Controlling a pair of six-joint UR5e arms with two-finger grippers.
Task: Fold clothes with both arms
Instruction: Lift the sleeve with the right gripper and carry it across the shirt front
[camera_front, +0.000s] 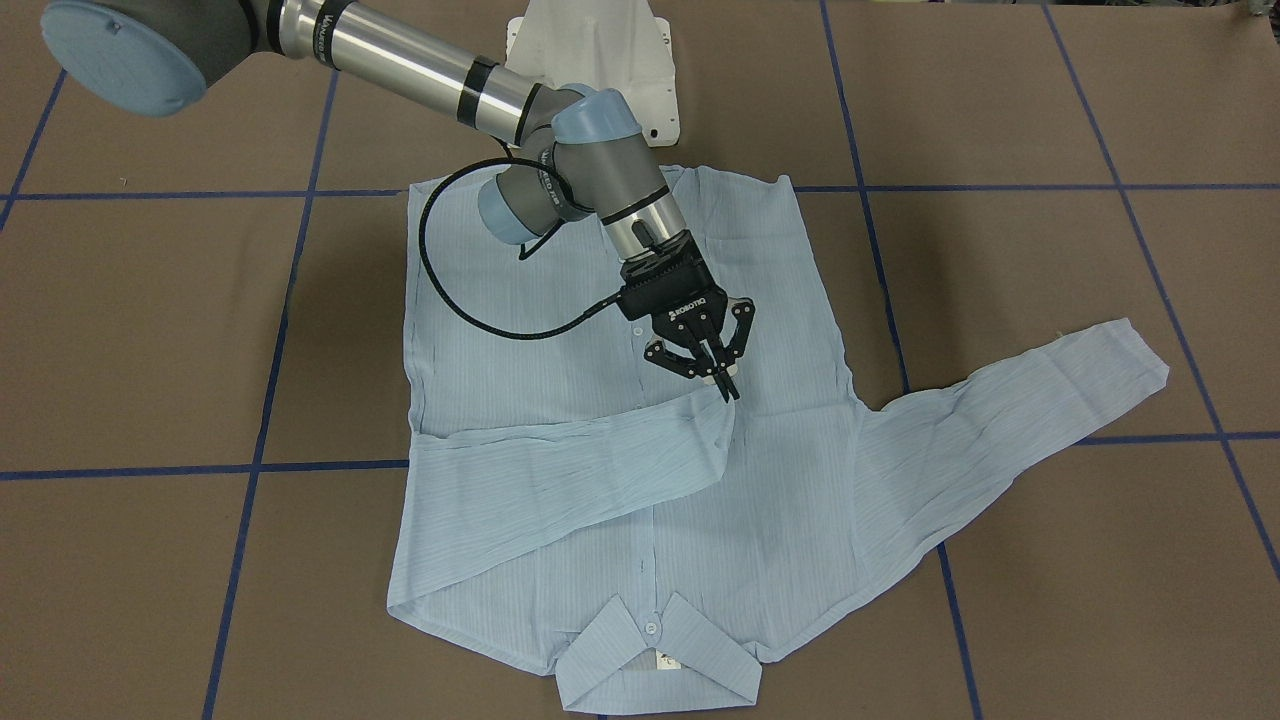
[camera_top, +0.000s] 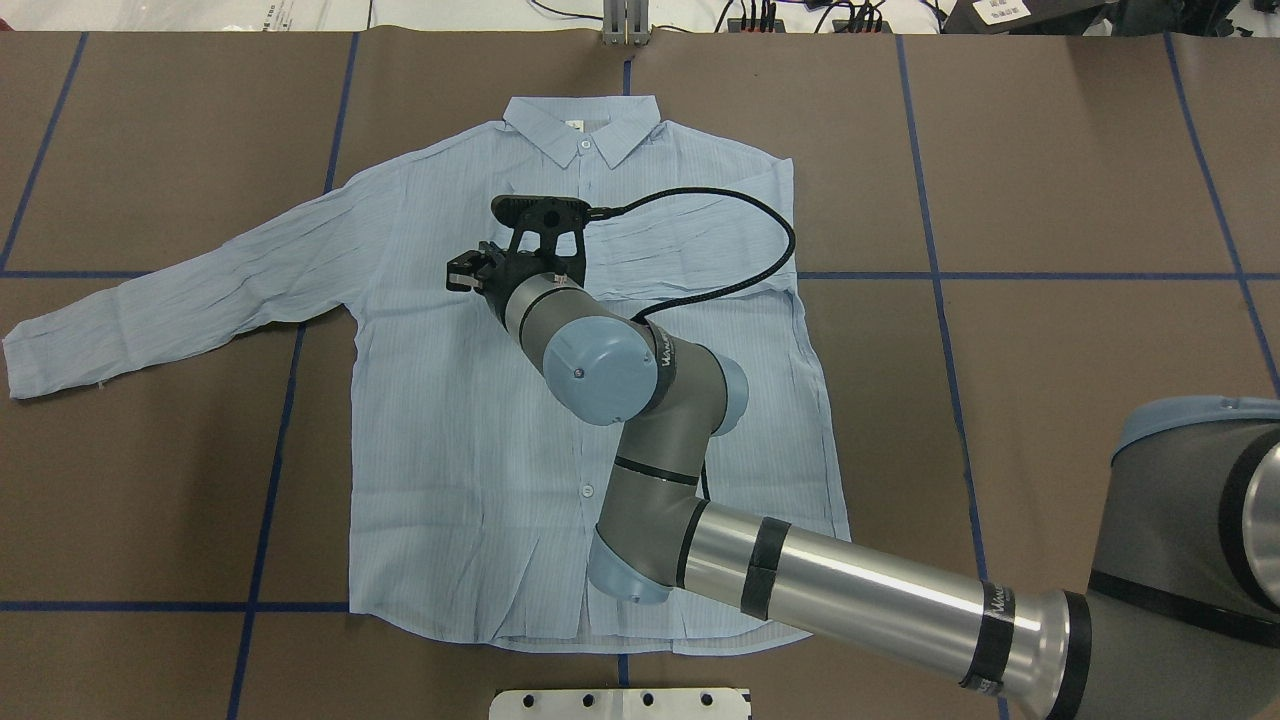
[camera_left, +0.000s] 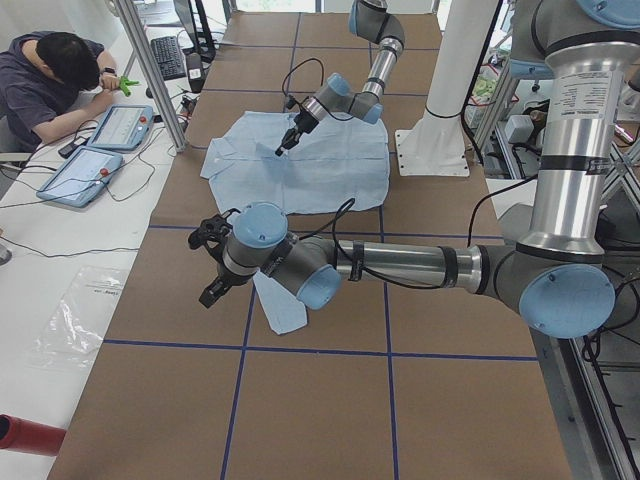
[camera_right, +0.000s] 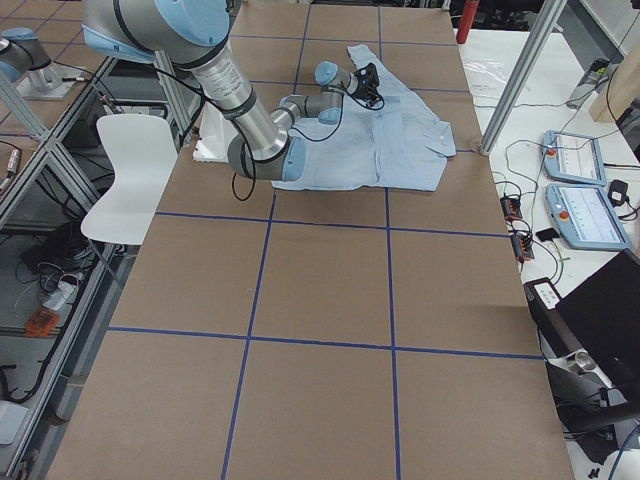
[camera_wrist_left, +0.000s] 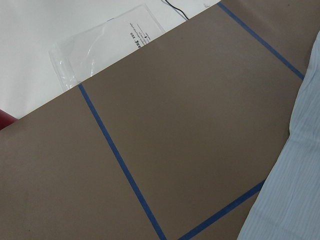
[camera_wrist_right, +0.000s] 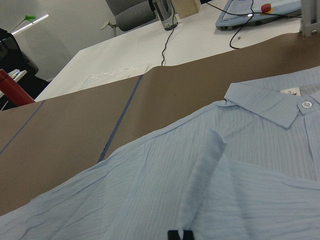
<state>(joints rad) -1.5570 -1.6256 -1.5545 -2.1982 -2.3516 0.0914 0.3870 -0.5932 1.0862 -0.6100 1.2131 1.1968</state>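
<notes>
Light blue finely striped button-up shirt (camera_front: 780, 480) lies flat mid-frame on my brown surface (camera_front: 1000, 100); right black pincer (camera_front: 728, 385) pressed together at folded sleeve (camera_front: 560, 455); left pincer (camera_left: 207, 266): wide open

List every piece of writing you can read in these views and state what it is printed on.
"ROBOTIQ": on the right claw.
Black-band lettering on the right arm: too blurred to read.
Print on the clear plastic bag: too small.
Collar tag of the shirt: too small.

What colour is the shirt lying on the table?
The shirt is light blue with fine stripes; the front-facing view shows it best.
</notes>
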